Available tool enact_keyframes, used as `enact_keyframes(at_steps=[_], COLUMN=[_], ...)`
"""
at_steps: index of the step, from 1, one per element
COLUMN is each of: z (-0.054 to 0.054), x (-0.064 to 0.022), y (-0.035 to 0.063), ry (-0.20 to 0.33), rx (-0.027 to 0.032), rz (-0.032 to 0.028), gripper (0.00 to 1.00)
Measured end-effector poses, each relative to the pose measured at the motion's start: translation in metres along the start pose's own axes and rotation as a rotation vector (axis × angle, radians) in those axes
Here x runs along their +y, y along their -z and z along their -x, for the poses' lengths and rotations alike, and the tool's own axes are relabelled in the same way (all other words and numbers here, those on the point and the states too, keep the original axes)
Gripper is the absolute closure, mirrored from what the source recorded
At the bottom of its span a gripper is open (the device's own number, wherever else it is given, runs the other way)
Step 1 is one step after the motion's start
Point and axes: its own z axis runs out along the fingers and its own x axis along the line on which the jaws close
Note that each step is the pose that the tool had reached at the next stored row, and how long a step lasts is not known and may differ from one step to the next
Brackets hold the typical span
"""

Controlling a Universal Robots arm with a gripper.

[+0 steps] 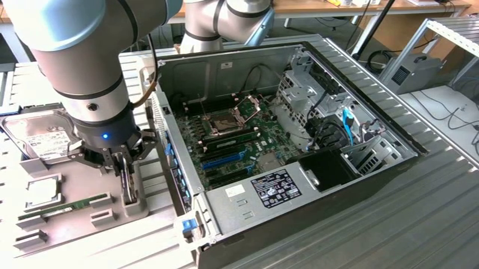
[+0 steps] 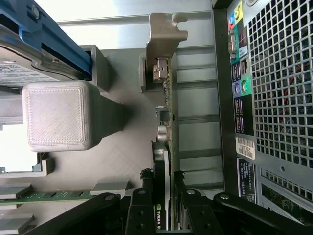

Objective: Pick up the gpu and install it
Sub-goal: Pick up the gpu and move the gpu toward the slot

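- A ribbed metal counter (image 1: pixel 359 235) carries an open computer case (image 1: pixel 247 207) and a grey parts tray (image 1: pixel 78 182); workshop desks (image 1: pixel 314 7) stand behind.
- The gpu (image 2: pixel 164 122) stands on edge in a tray slot, just beside the case's perforated rear panel (image 2: pixel 279 88).
- The claw (image 2: pixel 163 178) straddles the card's upper edge; whether it pinches cannot be told.
- In the exterior view the claw covers much of the card, and the frame's top cuts off the arm (image 1: pixel 82 67).
- On the tray: one gpu, one hard drive (image 1: pixel 41 140), one processor (image 1: pixel 44 193), one RAM stick (image 1: pixel 64 206).
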Motion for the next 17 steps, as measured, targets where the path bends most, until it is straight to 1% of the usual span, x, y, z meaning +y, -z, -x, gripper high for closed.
enact_keyframes(at_steps=[10, 12, 15, 17], z=[0.0000, 0.0000, 0.0000, 0.0000], x=[0.0000, 0.0000, 0.0001, 0.0001], y=[0.0000, 0.0000, 0.0000, -0.0001], ry=[0.000, 0.006, 0.029, 0.031], rx=[0.0000, 0.0002, 0.0013, 0.0014], rz=[0.0000, 0.0001, 0.0006, 0.0007], gripper=[0.73, 0.73, 0.73, 0.73])
